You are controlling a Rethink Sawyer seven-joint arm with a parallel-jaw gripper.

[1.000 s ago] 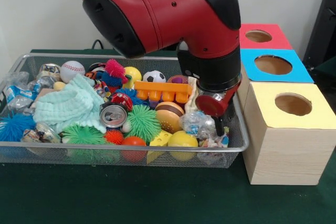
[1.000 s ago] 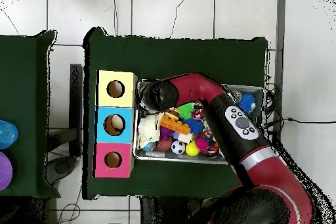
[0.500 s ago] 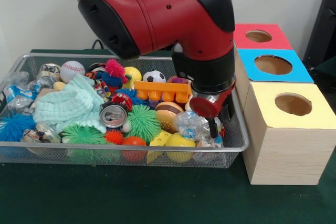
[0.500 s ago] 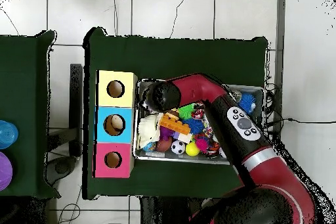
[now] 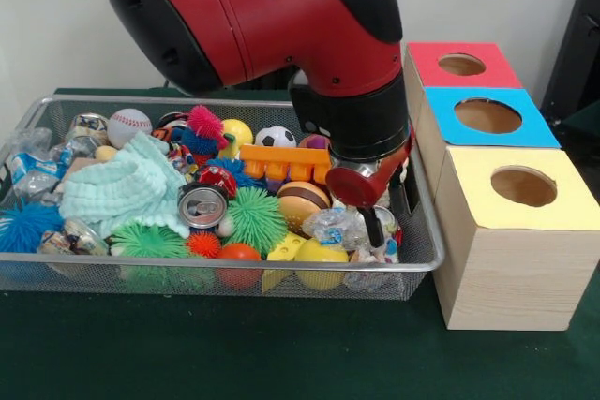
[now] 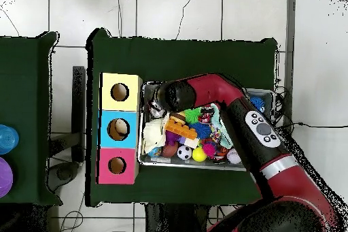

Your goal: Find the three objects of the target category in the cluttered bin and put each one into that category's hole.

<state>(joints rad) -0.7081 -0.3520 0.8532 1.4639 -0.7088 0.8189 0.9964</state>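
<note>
My gripper point(image 5: 392, 222) hangs low in the right end of the wire bin point(image 5: 234, 270), under the arm's big red and black wrist. It is open, one black finger point(image 5: 372, 228) down among crinkly clear wrappers point(image 5: 337, 224), the other by the bin's right wall. Nothing is held. Close by lie a toy burger point(image 5: 302, 203), a yellow ball point(image 5: 322, 254) and an orange brick toy point(image 5: 281, 164). Right of the bin stand three boxes with round holes, topped yellow point(image 5: 525, 222), blue point(image 5: 487, 116) and red point(image 5: 461, 64). From overhead the wrist point(image 6: 175, 96) hides the gripper.
The bin also holds a mint cloth point(image 5: 122, 189), a drink can point(image 5: 202, 204), green spiky balls point(image 5: 255, 217), a baseball point(image 5: 128, 125) and a soccer ball point(image 5: 275, 137). The yellow box point(image 6: 120, 92) stands against the bin point(image 6: 204, 164) beside the wrist.
The arm has shifted left in the front view and risen a little among the wrappers at the bin's right end. Nothing has been picked up.
</note>
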